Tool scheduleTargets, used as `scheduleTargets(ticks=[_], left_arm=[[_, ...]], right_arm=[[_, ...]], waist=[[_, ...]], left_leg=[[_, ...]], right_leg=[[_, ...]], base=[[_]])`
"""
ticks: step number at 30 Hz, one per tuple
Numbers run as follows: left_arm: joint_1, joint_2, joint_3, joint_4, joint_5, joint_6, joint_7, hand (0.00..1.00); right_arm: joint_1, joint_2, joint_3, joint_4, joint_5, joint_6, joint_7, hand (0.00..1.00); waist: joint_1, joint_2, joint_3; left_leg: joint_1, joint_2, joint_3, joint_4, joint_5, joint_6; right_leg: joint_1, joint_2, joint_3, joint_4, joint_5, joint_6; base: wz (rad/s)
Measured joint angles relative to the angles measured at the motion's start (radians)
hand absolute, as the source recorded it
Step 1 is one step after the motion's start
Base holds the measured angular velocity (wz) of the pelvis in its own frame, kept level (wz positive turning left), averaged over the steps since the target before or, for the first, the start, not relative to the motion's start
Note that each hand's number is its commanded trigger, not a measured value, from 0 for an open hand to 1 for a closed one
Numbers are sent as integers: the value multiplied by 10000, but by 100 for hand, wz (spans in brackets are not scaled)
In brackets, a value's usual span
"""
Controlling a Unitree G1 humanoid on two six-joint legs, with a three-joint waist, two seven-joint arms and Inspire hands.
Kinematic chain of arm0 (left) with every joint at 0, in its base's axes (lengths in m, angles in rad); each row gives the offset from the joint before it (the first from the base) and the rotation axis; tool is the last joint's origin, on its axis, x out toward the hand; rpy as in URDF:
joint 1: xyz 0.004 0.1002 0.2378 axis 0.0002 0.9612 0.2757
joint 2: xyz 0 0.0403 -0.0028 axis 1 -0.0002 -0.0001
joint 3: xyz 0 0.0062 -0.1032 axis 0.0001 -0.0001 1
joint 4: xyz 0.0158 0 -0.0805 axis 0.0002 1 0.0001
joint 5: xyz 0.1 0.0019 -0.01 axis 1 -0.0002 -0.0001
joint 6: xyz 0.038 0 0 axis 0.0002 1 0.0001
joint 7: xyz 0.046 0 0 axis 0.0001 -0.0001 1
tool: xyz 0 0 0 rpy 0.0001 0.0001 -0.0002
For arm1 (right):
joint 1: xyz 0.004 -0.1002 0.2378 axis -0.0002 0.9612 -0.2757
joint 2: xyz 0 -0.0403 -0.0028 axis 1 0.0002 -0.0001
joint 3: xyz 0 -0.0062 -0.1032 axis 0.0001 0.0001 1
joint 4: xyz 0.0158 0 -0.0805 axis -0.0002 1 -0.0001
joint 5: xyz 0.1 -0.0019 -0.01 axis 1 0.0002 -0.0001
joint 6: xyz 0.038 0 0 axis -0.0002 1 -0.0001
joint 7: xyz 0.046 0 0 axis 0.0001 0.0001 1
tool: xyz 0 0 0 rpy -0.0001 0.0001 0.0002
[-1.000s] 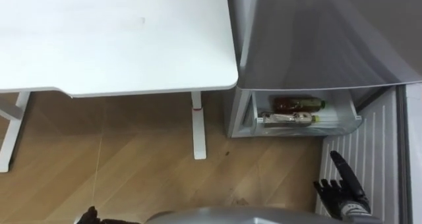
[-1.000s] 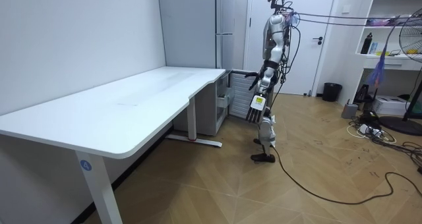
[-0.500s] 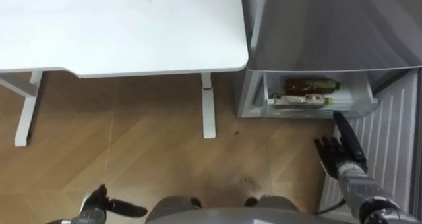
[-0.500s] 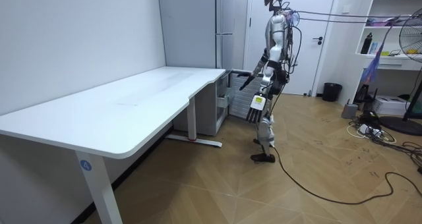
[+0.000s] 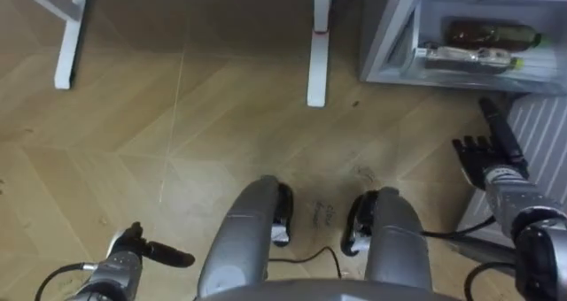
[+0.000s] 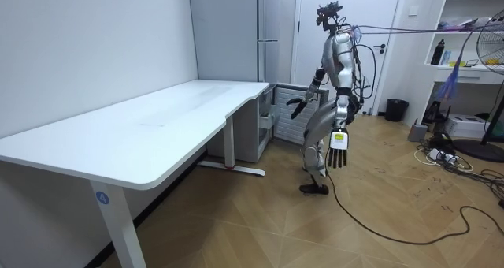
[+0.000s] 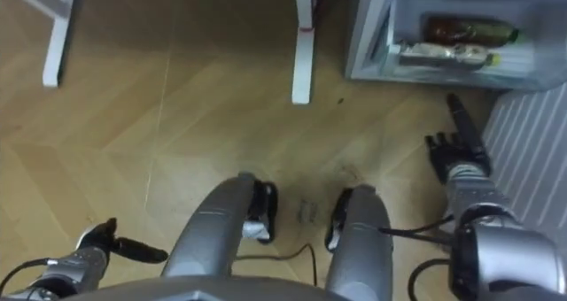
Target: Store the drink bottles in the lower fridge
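Observation:
Two drink bottles lie inside the open lower fridge compartment (image 5: 383,37). One is a brown bottle (image 5: 483,33) with a green cap. In front of it lies a paler bottle (image 5: 465,57). My right hand (image 5: 485,150) is open with straight fingers, held out in front of the compartment and below it, beside the open door (image 5: 542,115); it holds nothing. My left hand (image 5: 133,248) hangs low at my left side, open and holding nothing. In the room view I stand before the grey fridge (image 6: 236,31), right hand (image 6: 298,106) stretched toward it, left hand (image 6: 337,146) hanging.
The white table (image 6: 142,130) stands to my left; its legs (image 5: 317,44) rise from the wood floor (image 5: 177,142) close to the fridge. The ribbed inner face of the fridge door is at my far right. A fan (image 6: 492,47) and shelves stand behind me.
The eye view has tipped down from the table top to the floor and my legs. In the room view my left hand has swung out and down to hang by my hip.

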Motion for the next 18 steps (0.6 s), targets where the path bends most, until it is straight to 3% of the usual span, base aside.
scheduleTargets(ticks=[3,6,10,13,18], left_arm=[[76,78,-100,-147,5,38,0,0],[215,224,-481,-435,-370,34,6,0],[405,453,-491,-672,-1058,2,4,0],[558,542,-480,-736,-1143,-3,4,0],[984,713,-495,-1275,-1555,-81,7,0]], right_arm=[[-356,-362,195,-51,61,83,-3,0],[-713,-724,347,-79,-58,72,-22,0],[-1183,-1050,707,-562,-120,66,-291,0],[-1396,-1207,712,-928,-116,64,-448,0],[-1878,-1723,1022,-1714,-65,16,-915,0]], waist=[[6,-44,-5],[-56,-73,-11],[50,-263,-34],[43,-406,-37],[171,-503,-25]], left_leg=[[-1098,65,-1,853,-110,22],[-1791,-79,-48,1312,-112,31],[-2522,-114,-50,1774,-121,47],[-2672,-254,-100,1920,-114,35],[-2950,-259,-93,2147,-145,57]], right_leg=[[-1051,-71,95,798,-101,-92],[-1716,-269,129,1352,-186,-111],[-2470,-278,230,1854,-231,-152],[-2612,-421,232,2106,-351,-158],[-2874,-472,222,2378,-460,-168]], base=[[2],[13],[5],[14],[4]])
